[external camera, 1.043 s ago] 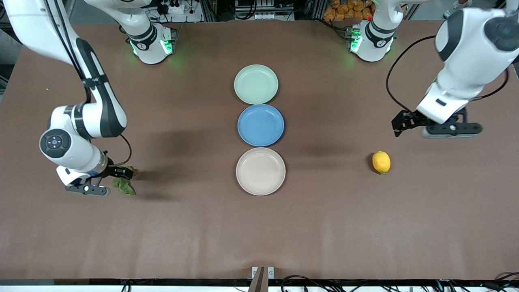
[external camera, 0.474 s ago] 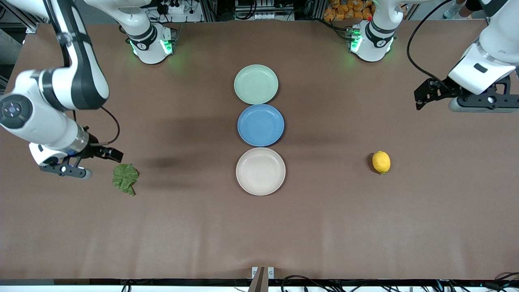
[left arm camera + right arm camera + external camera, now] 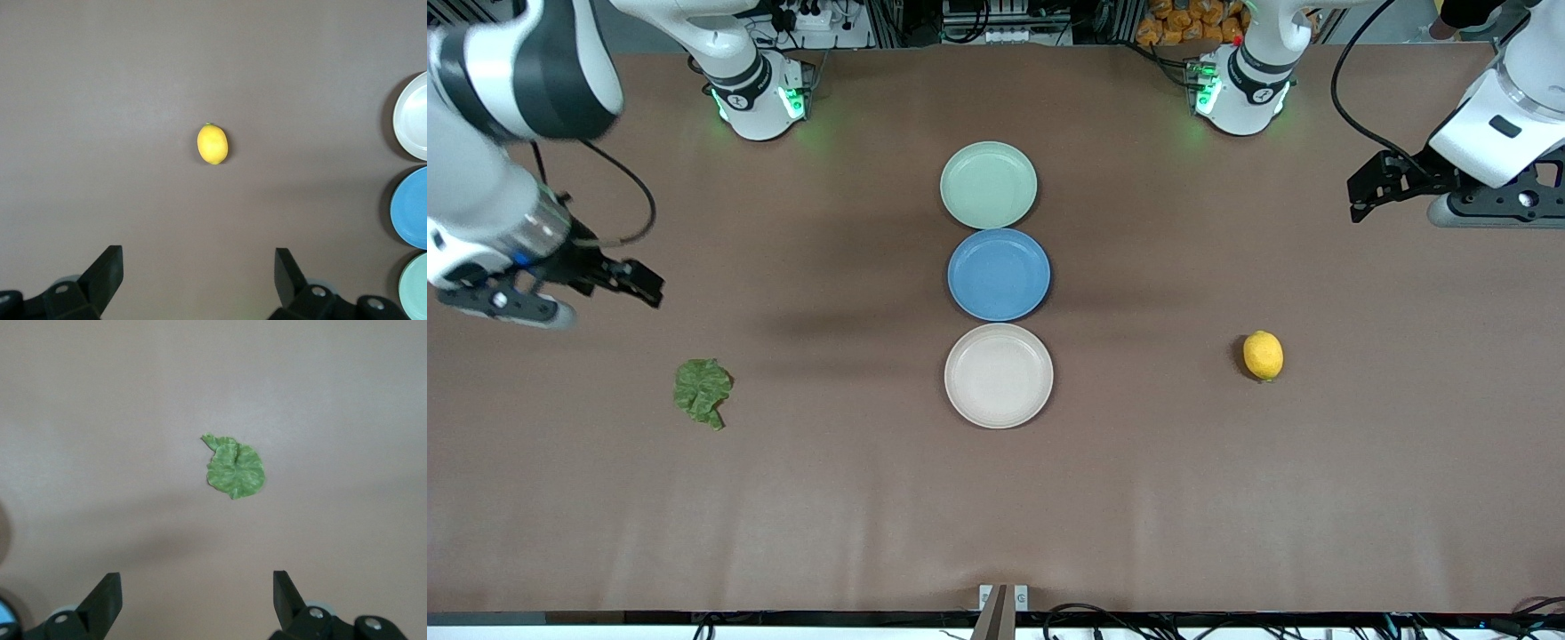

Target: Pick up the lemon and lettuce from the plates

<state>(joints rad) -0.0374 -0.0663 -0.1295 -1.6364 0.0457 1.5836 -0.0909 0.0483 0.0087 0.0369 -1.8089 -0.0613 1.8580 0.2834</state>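
The yellow lemon [image 3: 1263,356] lies on the bare table toward the left arm's end, apart from the plates; it also shows in the left wrist view [image 3: 212,144]. The green lettuce [image 3: 702,391] lies on the table toward the right arm's end and shows in the right wrist view [image 3: 235,471]. The mint green plate [image 3: 988,184] and the beige plate [image 3: 999,375] hold nothing. My left gripper [image 3: 1359,197] [image 3: 198,267] is open and empty, raised above the table. My right gripper [image 3: 649,289] [image 3: 197,587] is open and empty, raised above the table.
A blue plate [image 3: 999,274] sits between the mint and beige plates, holding nothing. All three plates show at the edge of the left wrist view: beige [image 3: 413,117], blue [image 3: 410,207], mint [image 3: 415,287]. The two arm bases stand along the table's edge farthest from the front camera.
My right gripper let go of the lettuce, leaving it on the table, and rose away toward the right arm's end. My left gripper rose away from the lemon toward the left arm's end.
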